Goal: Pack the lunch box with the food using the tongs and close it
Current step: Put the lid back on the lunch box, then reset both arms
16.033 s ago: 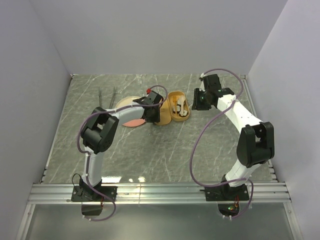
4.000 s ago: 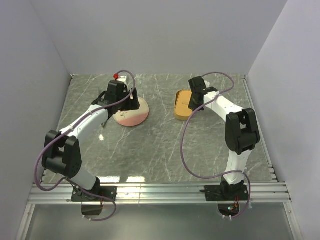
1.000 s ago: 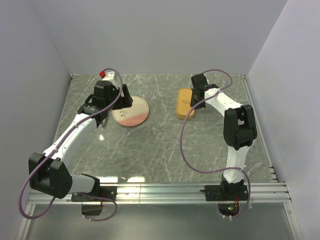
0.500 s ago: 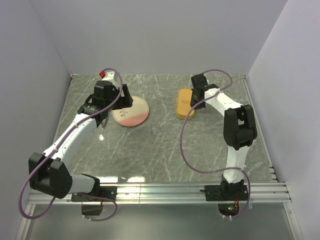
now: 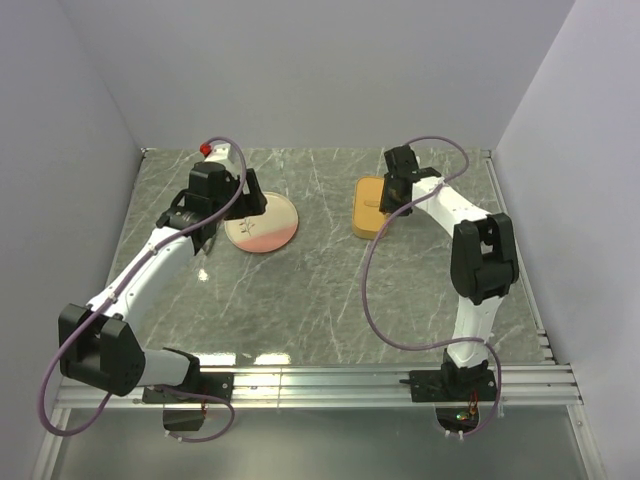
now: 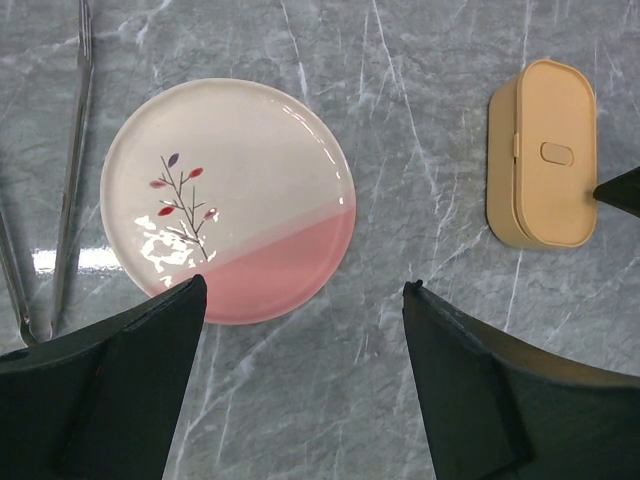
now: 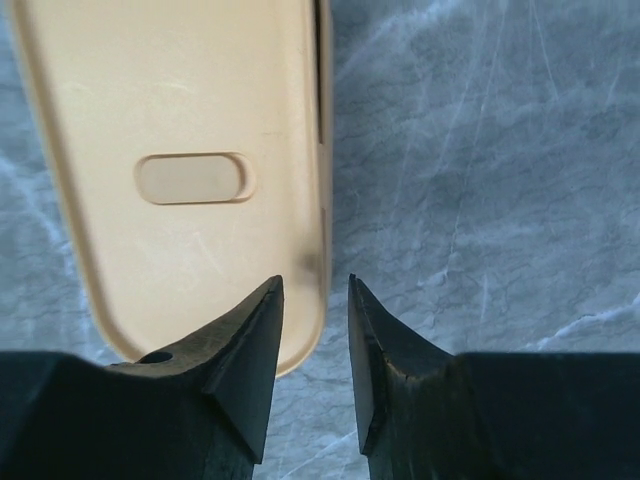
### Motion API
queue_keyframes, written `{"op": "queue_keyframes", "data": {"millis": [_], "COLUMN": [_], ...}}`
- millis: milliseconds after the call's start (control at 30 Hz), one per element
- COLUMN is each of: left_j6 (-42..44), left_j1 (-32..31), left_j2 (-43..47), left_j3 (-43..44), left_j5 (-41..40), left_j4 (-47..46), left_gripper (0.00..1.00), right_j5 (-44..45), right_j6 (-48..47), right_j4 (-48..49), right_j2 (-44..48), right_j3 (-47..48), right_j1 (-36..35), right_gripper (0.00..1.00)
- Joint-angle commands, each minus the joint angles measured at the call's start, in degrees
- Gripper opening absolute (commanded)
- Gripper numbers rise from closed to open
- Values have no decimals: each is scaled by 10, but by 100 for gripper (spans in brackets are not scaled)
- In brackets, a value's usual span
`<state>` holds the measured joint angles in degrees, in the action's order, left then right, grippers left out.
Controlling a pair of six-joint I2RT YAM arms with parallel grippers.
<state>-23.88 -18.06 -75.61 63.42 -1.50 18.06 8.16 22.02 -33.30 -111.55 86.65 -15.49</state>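
Observation:
The lunch box (image 5: 366,208) lies on the marble table with its flat oval lid (image 7: 180,150) on. My right gripper (image 5: 390,205) hangs just over the box's right rim. Its jaws stand a little apart (image 7: 315,288), one finger over the lid's corner and the other over bare table, holding nothing. My left gripper (image 6: 305,290) is open wide and empty above the table, near the plate's front edge. The tongs (image 6: 72,160) lie flat to the left of the plate, apart from both grippers. In the left wrist view the closed lunch box (image 6: 545,150) sits at far right. The food is out of view.
A round cream-and-pink plate (image 5: 262,222) with a twig drawing (image 6: 230,200) lies empty at left centre. Grey walls close in the table's left, back and right sides. An aluminium rail (image 5: 320,385) carrying both arm bases runs along the near edge.
My right gripper's jaws have parted from shut and it has edged slightly away from the lid. The left arm has moved up and aside and opened its jaws; the plate and tongs have stayed where they were, but the lunch box has shifted a little to the right and been closed.

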Motion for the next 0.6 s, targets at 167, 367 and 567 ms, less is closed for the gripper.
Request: {"op": "queue_keyframes", "data": {"millis": [167,367,567], "left_j6": [-11,-14,-25], "left_j1": [2,3,33], "left_j2": [-27,-23,3], "left_j3": [26,63,87], "left_j5": [10,-1,-14], "left_j4": [-29,-25,-12], "left_gripper": [86,86,90], "right_j5": [-32,-65,-64], "right_j6": [2,6,-13], "right_j4": [39,47,63], "right_j2": [78,134,237], "right_j3": [16,11,-15], "right_j1": [5,5,5], "right_gripper": [40,41,43]}}
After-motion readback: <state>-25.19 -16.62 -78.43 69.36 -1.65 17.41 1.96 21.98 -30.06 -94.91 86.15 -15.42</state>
